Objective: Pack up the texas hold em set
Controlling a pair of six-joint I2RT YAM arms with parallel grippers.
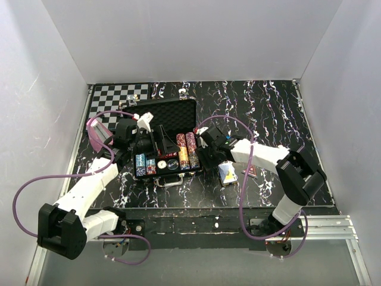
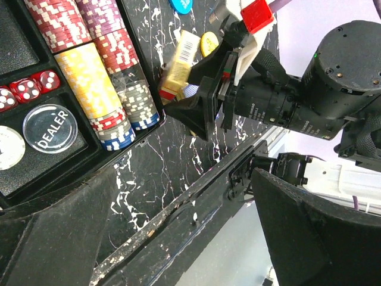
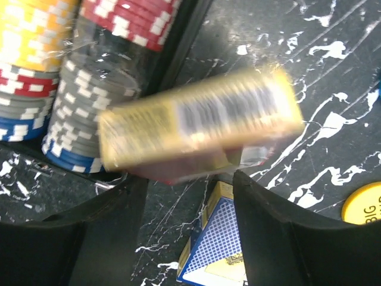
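The black briefcase [image 1: 172, 113] lies open mid-table, with chip rows [image 2: 89, 77], red dice [image 2: 36, 83] and a clear dealer button [image 2: 46, 128] in its tray. My left gripper [image 2: 178, 238] hangs wide open over the middle of the case, with nothing between its fingers. By the case's right side, my right gripper [image 3: 187, 179] has its jaws apart. A gold-edged red card deck [image 3: 199, 128] shows blurred just past its fingertips, wider than the gap. Whether it touches them I cannot tell. A blue card deck [image 3: 226, 244] lies on the table below.
A yellow round button [image 3: 363, 202] and a blue chip [image 2: 181, 5] lie loose right of the case. A chessboard [image 1: 116, 98] sits at the back left and a pink object [image 1: 98, 134] at the left edge. The table's front edge [image 2: 196, 196] runs in front of the case.
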